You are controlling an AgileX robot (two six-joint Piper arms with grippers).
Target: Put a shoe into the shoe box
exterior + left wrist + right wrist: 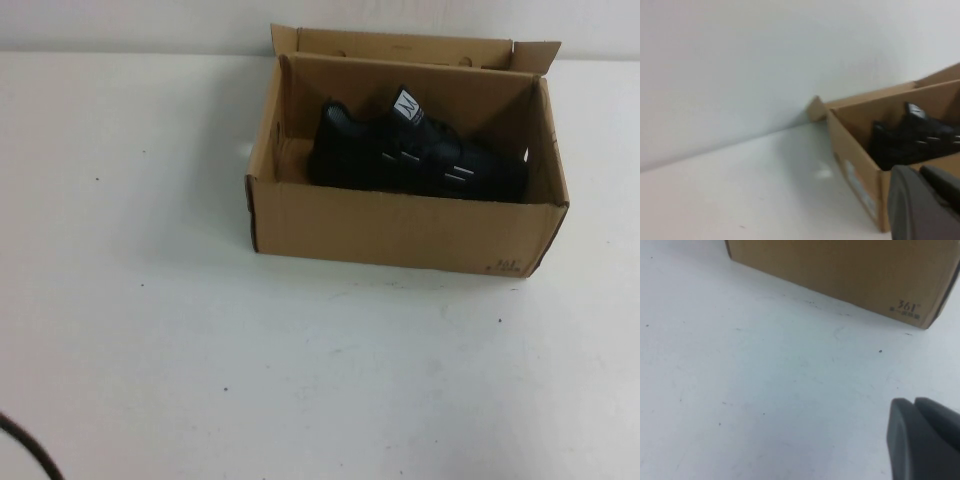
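Note:
The black knit shoe (380, 158) lies inside the brown cardboard shoe box (400, 228) at the back right of the table, its white tongue label up. No gripper shows in the high view. In the left wrist view, my left gripper (920, 172) is shut and empty, apart from the box (855, 150) on the right of the view, with the shoe (910, 137) visible inside. In the right wrist view, my right gripper (914, 402) is shut and empty over the bare table in front of the box (840, 265).
The white table (200, 330) stretches in front of and to the left of the box. A white wall runs behind it. A dark cable (25, 445) crosses the near left corner. The box's small dark print (905, 308) faces the right wrist camera.

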